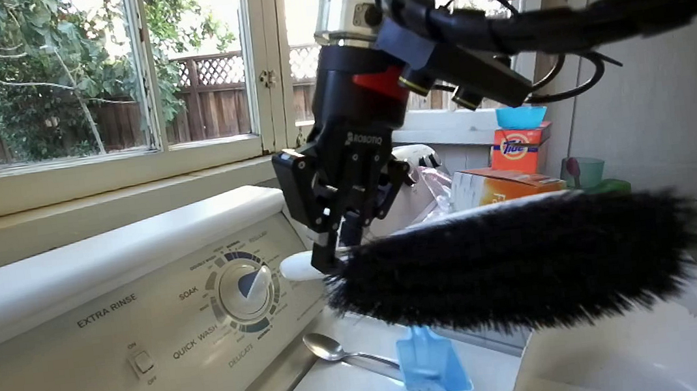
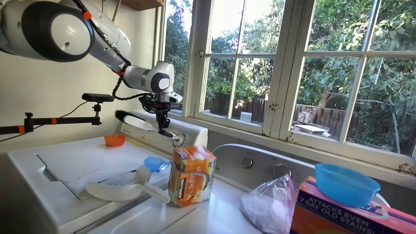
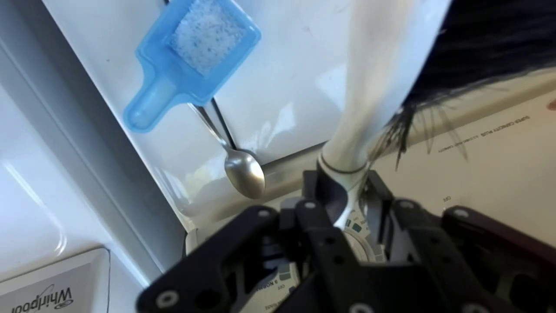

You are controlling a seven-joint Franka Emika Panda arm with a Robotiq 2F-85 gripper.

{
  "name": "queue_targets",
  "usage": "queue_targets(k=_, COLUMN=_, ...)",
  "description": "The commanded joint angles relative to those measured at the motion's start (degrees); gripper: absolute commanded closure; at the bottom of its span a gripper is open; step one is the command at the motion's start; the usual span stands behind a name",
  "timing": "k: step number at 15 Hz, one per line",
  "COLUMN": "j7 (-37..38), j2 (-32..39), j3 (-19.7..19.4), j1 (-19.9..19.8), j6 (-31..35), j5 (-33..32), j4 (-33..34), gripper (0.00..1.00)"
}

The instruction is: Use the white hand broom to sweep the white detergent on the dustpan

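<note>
My gripper point(image 3: 345, 191) is pinching the white hand broom point(image 1: 517, 265) by its handle point(image 3: 349, 150), holding it up over the washer lid point(image 3: 299, 82), near the dial panel point(image 1: 171, 337). Handle and back: smooth plastic. Bristles point(image 1: 528, 273): black, dense, ragged at the ends, a few strays by the neck. Wrist view crops the far end. On the lid: one blue scoop point(image 3: 171, 84), boxy translucent plastic, with coarse white detergent point(image 3: 206, 37) in it (dark specks mixed in); one metal spoon point(image 3: 244, 174), stem partly hidden by the scoop. One dustpan point(image 1: 610, 362), pale curved plastic, by the lid's edge, cropped at the bottom in an exterior view. Can't tell if loose grains lie on it: white on white. Also two cardboard boxes: softener box point(image 2: 191, 177) upright, Tide box point(image 2: 331, 221) cut off by the frame. Two smooth bowls: blue bowl point(image 2: 346, 190) on the Tide box, orange bowl point(image 2: 114, 140) on the washer point(image 2: 32, 188). One clear crinkled zip bag point(image 2: 269, 208), white contents hard to make out.
</note>
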Motion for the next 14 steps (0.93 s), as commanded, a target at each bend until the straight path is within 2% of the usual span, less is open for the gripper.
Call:
queue_targets(k=1, j7=1.8, j2=-7.0, j3=-1.3, j1=1.4, j6=-5.5, j5=-2.6, j4=-8.7, gripper=0.93)
queue_targets(k=4, j7=2.4, j2=-10.5, j3=-1.9, j1=2.4, j6=-11.6, j5=-5.6, j4=-12.2, gripper=0.93)
queue_targets(k=5, j7=3.6, j2=-11.3, j3=0.1, j1=1.1, j6=-13.6, j5=-8.2, j4=-12.5, gripper=0.93)
queue_targets(k=7, j7=4.5, j2=-13.0, j3=0.8, j1=1.0, j6=-16.3, j5=-11.3, j4=-13.5, gripper=0.93)
queue_targets(k=10, j7=6.6, j2=-14.3, j3=1.5, j1=1.7, j6=-18.6, j5=-18.8, j4=-14.2, gripper=0.93)
queue_targets(k=14, j7=6.3, j2=-14.2, j3=4.0, j1=1.5, j6=-19.2, j5=-24.2, j4=-14.8, gripper=0.93)
